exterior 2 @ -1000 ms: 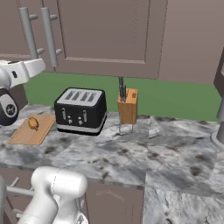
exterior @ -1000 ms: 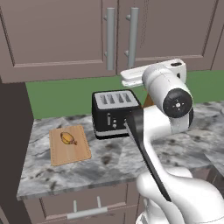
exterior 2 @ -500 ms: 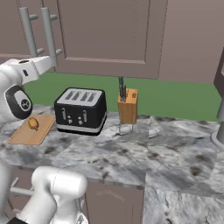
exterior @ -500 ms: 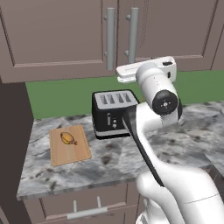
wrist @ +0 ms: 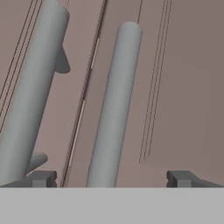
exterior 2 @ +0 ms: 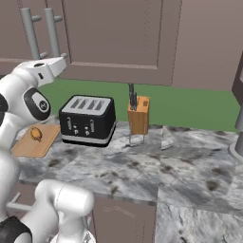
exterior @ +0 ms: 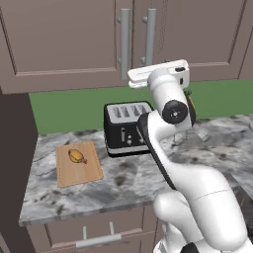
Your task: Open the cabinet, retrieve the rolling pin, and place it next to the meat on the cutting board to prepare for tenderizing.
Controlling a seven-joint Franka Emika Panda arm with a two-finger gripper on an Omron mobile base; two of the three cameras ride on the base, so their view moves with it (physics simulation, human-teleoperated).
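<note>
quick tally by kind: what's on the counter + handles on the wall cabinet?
Toaster: 1
Knife block: 1
Cutting board: 1
Meat on the board: 1
Cabinet bar handles: 2
Total: 6

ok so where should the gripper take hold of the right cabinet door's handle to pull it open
Grip the right bar handle on its lower shaft, coming straight on from the front. It's a long upright cylinder standing off the cabinet door, so fingers can close across it from either side. The open gripper doesn't yet straddle that bar.
</note>
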